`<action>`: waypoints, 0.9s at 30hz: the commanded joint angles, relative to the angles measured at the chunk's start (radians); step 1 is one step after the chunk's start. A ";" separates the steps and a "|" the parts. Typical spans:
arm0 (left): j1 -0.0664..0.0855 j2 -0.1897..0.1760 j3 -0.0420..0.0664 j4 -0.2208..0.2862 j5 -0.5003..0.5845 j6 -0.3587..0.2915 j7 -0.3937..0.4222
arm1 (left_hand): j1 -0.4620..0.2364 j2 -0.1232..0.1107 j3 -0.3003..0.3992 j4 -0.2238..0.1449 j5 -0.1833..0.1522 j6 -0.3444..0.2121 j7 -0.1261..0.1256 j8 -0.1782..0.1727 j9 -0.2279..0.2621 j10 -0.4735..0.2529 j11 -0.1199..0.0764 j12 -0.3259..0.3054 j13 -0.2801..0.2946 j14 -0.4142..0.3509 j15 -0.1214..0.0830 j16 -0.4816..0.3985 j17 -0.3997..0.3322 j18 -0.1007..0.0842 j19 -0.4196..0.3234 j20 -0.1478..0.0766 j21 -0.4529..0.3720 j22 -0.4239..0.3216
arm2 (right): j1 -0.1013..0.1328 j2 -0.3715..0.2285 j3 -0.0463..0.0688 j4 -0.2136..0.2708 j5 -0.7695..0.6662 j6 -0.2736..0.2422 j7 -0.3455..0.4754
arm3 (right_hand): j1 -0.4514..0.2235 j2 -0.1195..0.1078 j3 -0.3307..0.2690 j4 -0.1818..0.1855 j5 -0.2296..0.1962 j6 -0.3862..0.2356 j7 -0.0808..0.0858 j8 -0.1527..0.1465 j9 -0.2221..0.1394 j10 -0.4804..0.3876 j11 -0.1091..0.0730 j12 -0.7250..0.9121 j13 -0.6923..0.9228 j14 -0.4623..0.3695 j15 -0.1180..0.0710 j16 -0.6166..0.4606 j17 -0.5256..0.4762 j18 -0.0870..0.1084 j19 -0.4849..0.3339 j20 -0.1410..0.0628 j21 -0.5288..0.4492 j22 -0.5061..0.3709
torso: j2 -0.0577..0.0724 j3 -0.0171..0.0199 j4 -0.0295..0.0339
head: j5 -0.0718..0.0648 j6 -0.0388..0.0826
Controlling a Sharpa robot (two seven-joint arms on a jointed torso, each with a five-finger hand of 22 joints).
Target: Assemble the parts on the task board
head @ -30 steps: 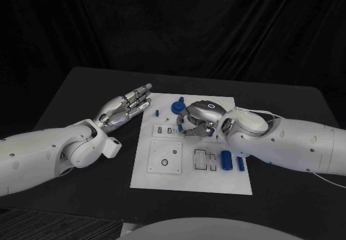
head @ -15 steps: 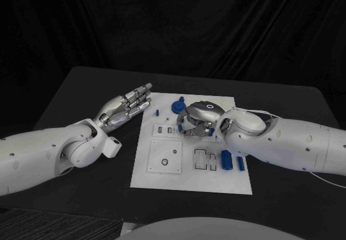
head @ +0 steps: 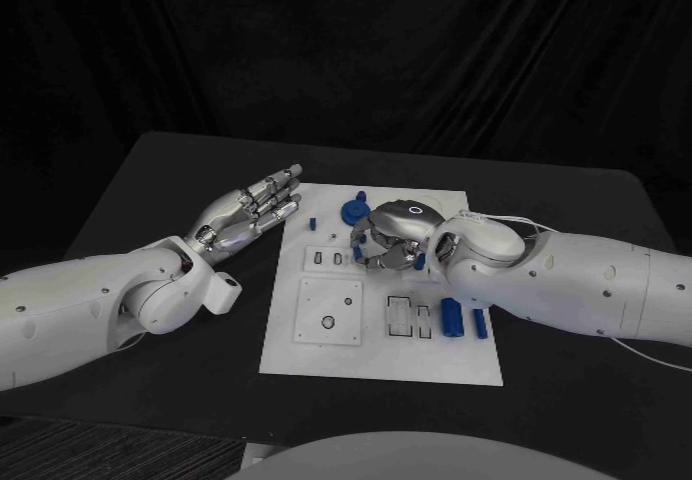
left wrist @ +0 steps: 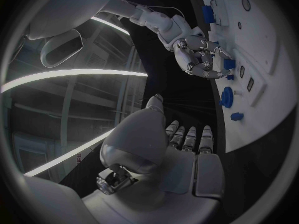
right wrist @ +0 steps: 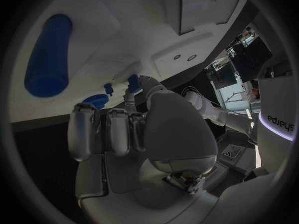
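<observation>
Right hand (head: 392, 238) is curling down over the upper middle of the task board (head: 382, 355), fingers bent in around a small blue part (left wrist: 228, 63), apparently pinching it just above the board. Left hand (head: 253, 212) is hovering flat and released beside the board's upper left edge, fingers straight and apart, holding nothing. Two blue cylinders (head: 451, 321) are lying on the board's right side, a blue disc (head: 353, 211) near its top.
</observation>
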 commanded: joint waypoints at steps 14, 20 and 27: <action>-0.001 0.002 0.001 0.002 0.004 0.012 0.087 | 0.012 0.000 0.004 0.000 0.004 0.001 0.004 0.001 0.001 -0.002 0.007 -0.003 -0.001 0.000 -0.002 -0.004 -0.001 0.020 0.001 0.005 -0.006 -0.001 | -0.007 0.005 -0.002 -0.010 -0.018 0.053 -0.036 | -0.025 -0.018 0.012 -0.015 -0.043 -0.063 0.008 -0.061 -0.058 0.103 0.014 0.004 0.263 0.071 0.012 -0.007 0.060 -0.007 0.045 0.012 -0.007 0.210 | 0.000 0.0001 0.0004 | -0.004 0.002; -0.001 0.001 0.001 0.001 0.004 0.012 0.087 | 0.012 0.000 0.004 0.000 0.004 0.001 0.004 0.001 0.001 -0.002 0.007 -0.003 -0.001 0.000 -0.002 -0.004 -0.001 0.020 0.001 0.005 -0.006 -0.001 | -0.007 0.005 -0.002 -0.011 -0.020 0.063 -0.034 | -0.030 -0.027 0.014 -0.027 -0.102 -0.094 0.007 -0.101 -0.099 0.103 0.014 0.004 0.263 0.071 0.013 -0.006 0.060 -0.007 0.045 0.013 -0.007 0.210 | -0.001 -0.0001 0.0001 | -0.003 0.000; -0.001 0.002 0.001 0.001 0.004 0.012 0.087 | 0.012 0.000 0.004 0.000 0.004 0.001 0.004 0.001 0.001 -0.002 0.007 -0.003 -0.001 0.000 -0.002 -0.004 -0.001 0.020 0.001 0.005 -0.006 -0.001 | -0.007 0.000 -0.002 -0.008 -0.028 0.047 -0.029 | -0.045 -0.036 -0.027 -0.017 -0.274 -0.174 -0.002 -0.172 -0.175 0.103 0.007 0.004 0.263 0.070 0.008 -0.006 0.059 -0.007 0.045 0.008 -0.008 0.210 | 0.000 -0.0002 0.0003 | -0.004 -0.001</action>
